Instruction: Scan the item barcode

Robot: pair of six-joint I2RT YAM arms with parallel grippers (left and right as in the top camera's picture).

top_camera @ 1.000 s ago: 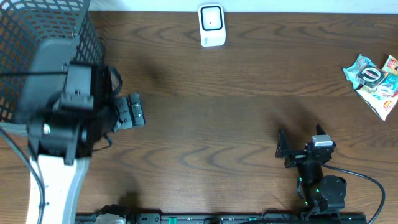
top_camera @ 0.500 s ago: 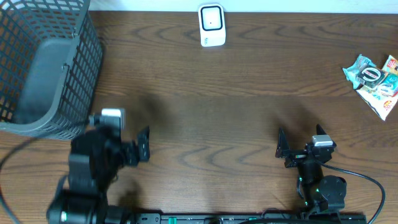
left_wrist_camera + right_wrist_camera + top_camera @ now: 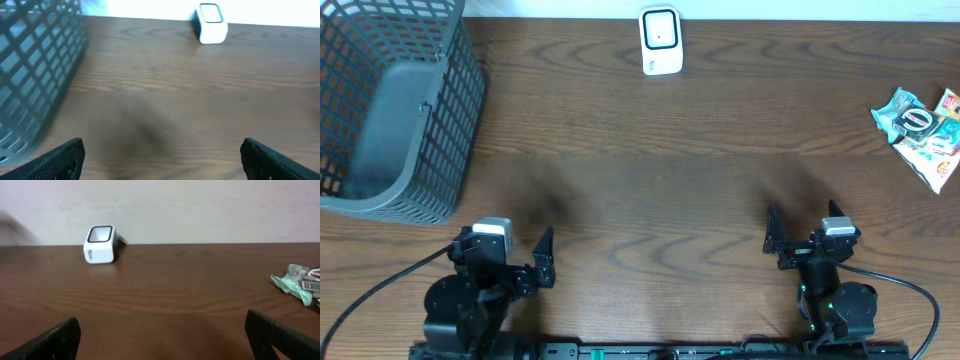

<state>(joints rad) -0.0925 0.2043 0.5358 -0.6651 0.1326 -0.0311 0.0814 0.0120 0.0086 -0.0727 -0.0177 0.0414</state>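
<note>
Overhead, you had both claws low at the near edge of the dark wood-grain table [image 3: 650,180]. Your left claw [image 3: 508,262] and right claw [image 3: 805,240] were each spread wide and held nothing. The white scanner [image 3: 660,41] stood far ahead, between the two, close to the pale wall [image 3: 200,205]. The crinkled snack packets [image 3: 923,125] lay ahead and to the right of the right claw. The grey mesh basket [image 3: 468,110] sat just ahead of the left claw.
</note>
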